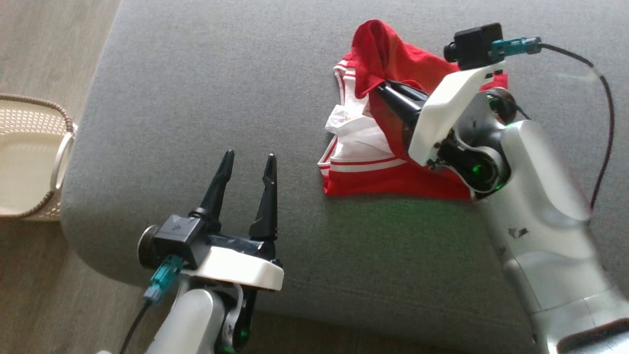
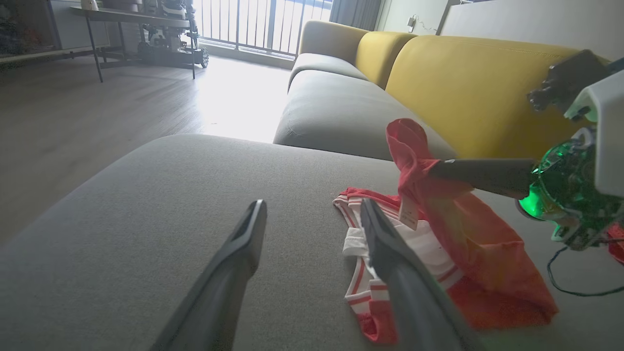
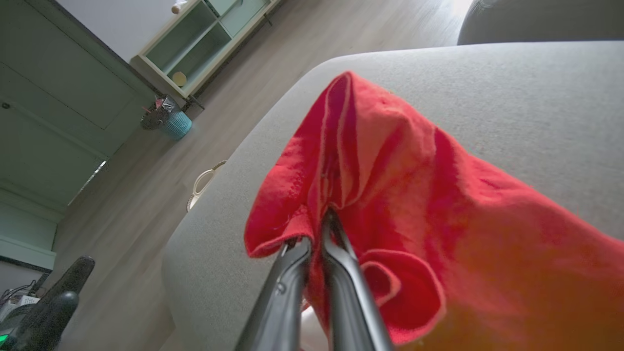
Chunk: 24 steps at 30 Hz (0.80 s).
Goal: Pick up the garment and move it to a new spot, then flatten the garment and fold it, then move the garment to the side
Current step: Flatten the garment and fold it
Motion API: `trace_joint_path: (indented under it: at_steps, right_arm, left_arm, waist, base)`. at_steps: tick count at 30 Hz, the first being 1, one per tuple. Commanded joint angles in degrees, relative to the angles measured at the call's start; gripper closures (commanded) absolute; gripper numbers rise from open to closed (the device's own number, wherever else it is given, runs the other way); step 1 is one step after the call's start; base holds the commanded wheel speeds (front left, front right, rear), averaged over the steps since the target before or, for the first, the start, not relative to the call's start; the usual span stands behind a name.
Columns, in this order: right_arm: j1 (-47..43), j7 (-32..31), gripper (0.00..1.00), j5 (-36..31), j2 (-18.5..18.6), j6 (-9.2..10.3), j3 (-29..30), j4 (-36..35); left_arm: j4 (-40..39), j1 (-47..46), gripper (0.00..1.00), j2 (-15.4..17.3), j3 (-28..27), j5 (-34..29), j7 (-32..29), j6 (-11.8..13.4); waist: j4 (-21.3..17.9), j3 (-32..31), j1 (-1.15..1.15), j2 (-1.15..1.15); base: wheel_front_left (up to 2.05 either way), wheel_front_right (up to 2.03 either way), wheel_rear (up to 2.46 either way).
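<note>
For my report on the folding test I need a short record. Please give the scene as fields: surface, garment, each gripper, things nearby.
Surface: grey sofa cushion
Garment: red garment with white stripes, crumpled; one red fold lifted, the rest lying on the cushion
Right gripper: shut on the lifted fold
Left gripper: open, holding nothing, over bare cushion, apart from the garment
Nearby: woven basket on the wooden floor, left of the cushion

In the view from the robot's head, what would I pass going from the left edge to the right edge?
woven basket → left tool, its fingers spread → red and white garment → black cable
</note>
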<state>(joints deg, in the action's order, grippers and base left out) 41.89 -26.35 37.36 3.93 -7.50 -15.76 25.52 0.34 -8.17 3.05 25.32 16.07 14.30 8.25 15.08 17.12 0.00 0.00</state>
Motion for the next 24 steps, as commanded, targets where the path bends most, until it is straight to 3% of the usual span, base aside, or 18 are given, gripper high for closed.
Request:
trace_joint_path:
  at_steps: [1,12,13,14,15,21,24]
  right_arm:
    - [2.52,1.72,1.00,0.97,-1.04,0.01,-2.01,-0.52]
    - [7.52,5.40,1.00,7.76,-1.05,0.01,-9.12,10.53]
    - [7.98,5.55,0.85,8.55,-1.05,0.01,-9.88,11.66]
    - [8.44,5.83,0.27,9.43,-1.05,0.01,-10.53,12.64]
    - [8.87,6.18,0.00,10.36,-1.05,0.01,-11.22,13.35]
    - [11.03,8.10,0.00,15.74,-1.05,0.01,-14.11,14.18]
    - [11.86,10.40,0.00,15.20,-1.05,0.01,-13.24,13.76]
  left_arm:
    - [-1.58,0.10,0.00,-0.16,-1.42,0.55,0.70,0.41]
    - [-1.44,-0.13,0.00,-0.16,-0.40,0.99,0.70,0.89]
    - [-1.35,-0.20,0.00,-0.16,-0.37,0.98,0.70,0.89]
    - [-1.25,-0.28,0.00,-0.16,-0.35,0.96,0.70,0.89]
    - [-1.14,-0.33,0.00,-0.17,-0.36,0.95,0.70,0.91]
    - [-0.68,-0.13,0.00,-0.17,-1.10,0.58,0.70,1.22]
    - [-0.76,0.21,0.00,-0.17,-1.59,0.15,0.70,1.21]
  waist:
    - [0.37,-0.05,0.00,0.00]
    - [1.14,0.34,0.00,0.00]
    - [1.14,0.36,0.00,0.00]
    - [1.13,0.36,0.00,0.00]
    - [1.08,0.35,0.00,0.00]
    - [-0.31,-0.36,0.00,0.00]
    - [-1.34,-0.96,0.00,0.00]
  base:
    - [0.00,0.00,0.00]
    - [0.00,0.00,0.00]
    - [0.00,0.00,0.00]
    - [0.00,0.00,0.00]
    - [0.00,0.00,0.00]
    - [0.00,0.00,0.00]
    - [0.00,0.00,0.00]
